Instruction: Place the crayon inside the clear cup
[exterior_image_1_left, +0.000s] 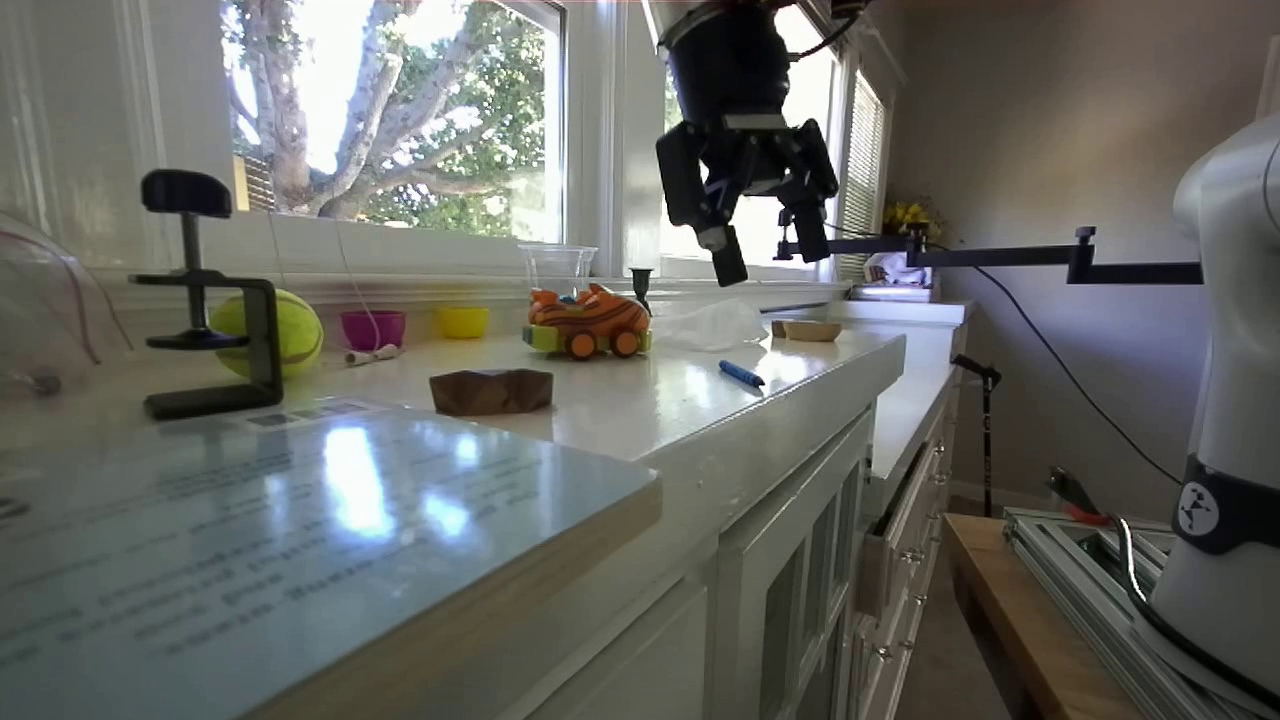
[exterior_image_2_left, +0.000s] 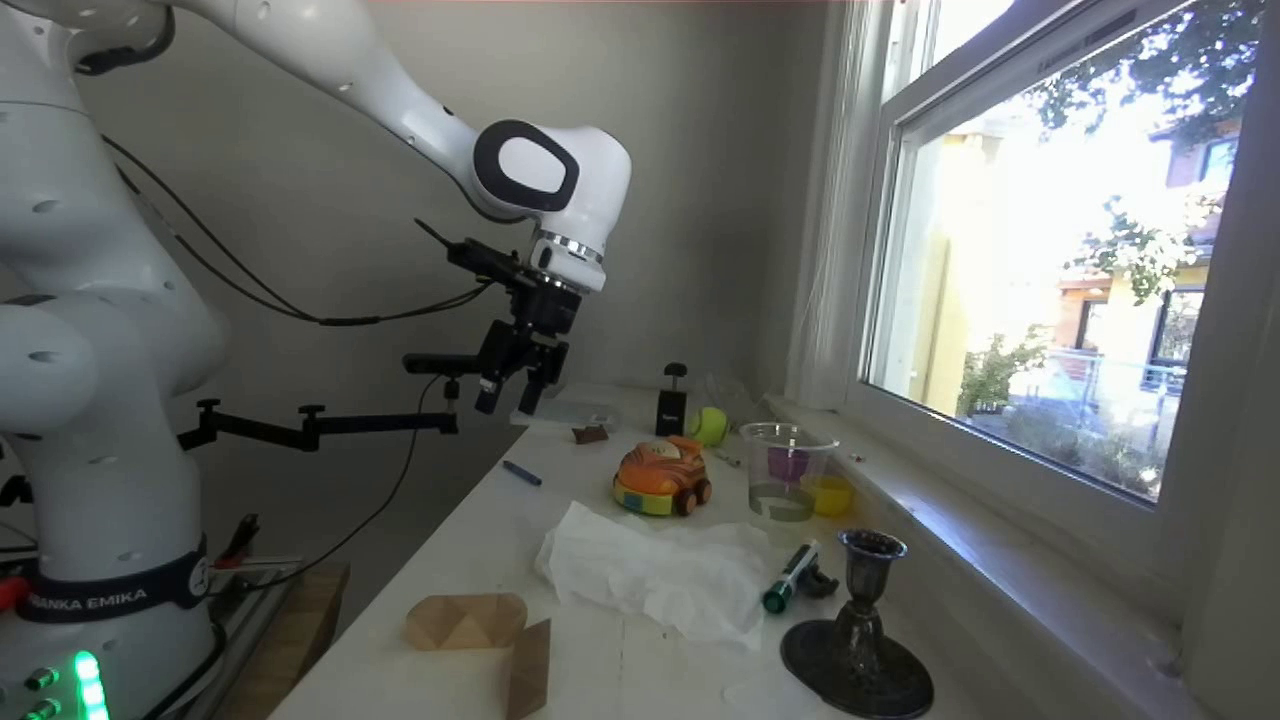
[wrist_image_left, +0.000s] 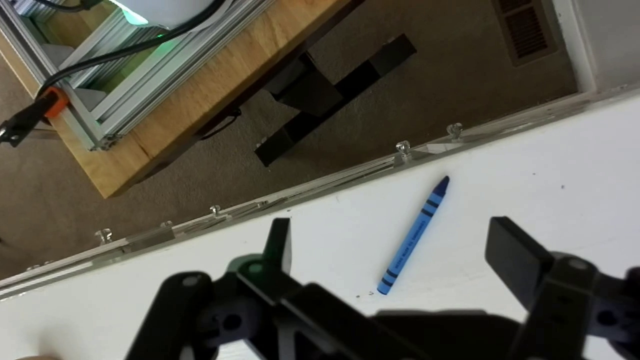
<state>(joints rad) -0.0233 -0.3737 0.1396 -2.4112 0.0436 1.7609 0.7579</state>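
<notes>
The crayon (wrist_image_left: 412, 237) is a blue stick with a dark blue tip and black bands. It lies on the white counter near its front edge, and it shows in both exterior views (exterior_image_1_left: 741, 374) (exterior_image_2_left: 522, 473). The clear cup (exterior_image_2_left: 785, 490) stands upright near the window sill; in an exterior view the cup (exterior_image_1_left: 557, 262) is partly hidden behind the orange toy car. My gripper (wrist_image_left: 392, 240) is open and empty. In both exterior views the gripper (exterior_image_1_left: 771, 253) (exterior_image_2_left: 508, 403) hangs above the crayon, apart from it. In the wrist view the crayon appears between the two fingers.
An orange toy car (exterior_image_2_left: 660, 478) stands between crayon and cup. A brown block (exterior_image_1_left: 491, 392), a white cloth (exterior_image_2_left: 655, 575), a marker (exterior_image_2_left: 790, 578) and a dark candle holder (exterior_image_2_left: 858, 640) are on the counter. Purple (exterior_image_1_left: 373, 328) and yellow (exterior_image_1_left: 461, 322) cups and a clamp (exterior_image_1_left: 262, 340) stand further along.
</notes>
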